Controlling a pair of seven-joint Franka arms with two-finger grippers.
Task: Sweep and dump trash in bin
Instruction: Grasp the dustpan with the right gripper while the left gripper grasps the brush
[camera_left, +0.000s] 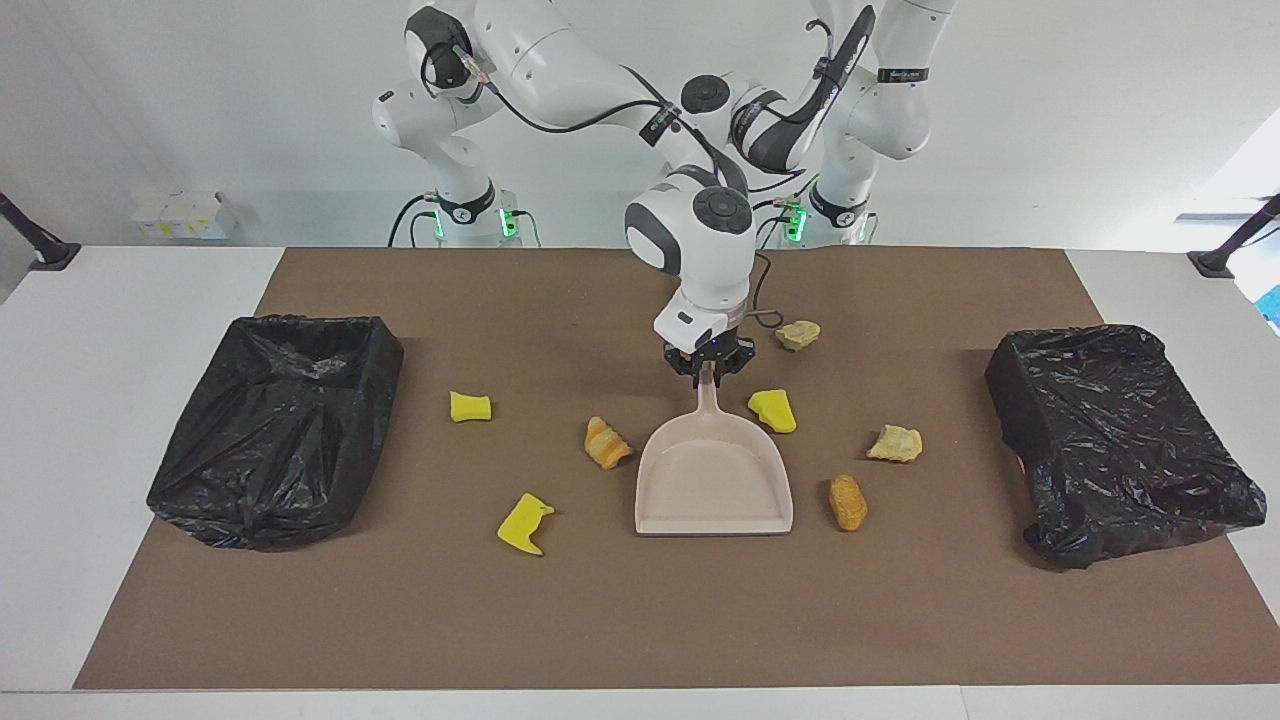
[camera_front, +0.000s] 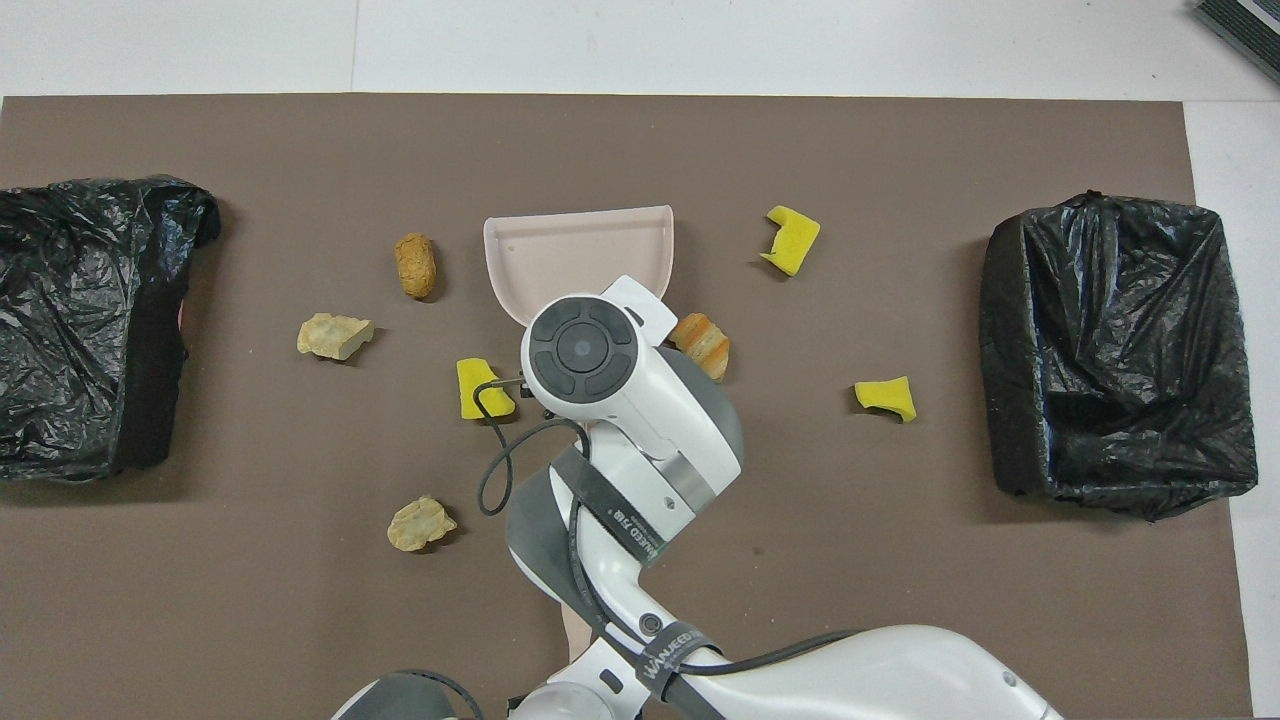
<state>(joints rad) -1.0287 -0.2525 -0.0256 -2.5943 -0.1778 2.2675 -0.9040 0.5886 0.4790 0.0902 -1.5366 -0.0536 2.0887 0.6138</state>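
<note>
The dustpan (camera_left: 714, 480) lay in the middle of the brown mat (camera_left: 640, 620). Its long axis ran straight away from the robots, with the handle toward them and the open mouth toward the mat's edge away from them. The right gripper (camera_left: 708, 368) stood directly over the handle's end, pointing straight down, its fingers pinched narrow on the handle's tip. The pan sat flat and empty.

All seven pieces of trash were loose on the mat. A yellow chunk (camera_left: 774, 410) lay just beside the handle toward the left arm's end, and a striped orange lump (camera_left: 606, 443) was near the pan's wall toward the right arm's end. An orange lump (camera_left: 848, 502) lay beside the pan's mouth corner, with a tan lump (camera_left: 895, 443) a little past it. Another tan lump (camera_left: 798, 334) was nearer the robots than the gripper. Two more yellow chunks (camera_left: 470, 406) (camera_left: 525, 523) lay toward the right arm's bin (camera_left: 300, 322). The other bin (camera_left: 1080, 332) sat at the left arm's end of the mat.

The left gripper was hidden by the right arm's wrist; it was closed, most likely on something, but on what I could not tell.
</note>
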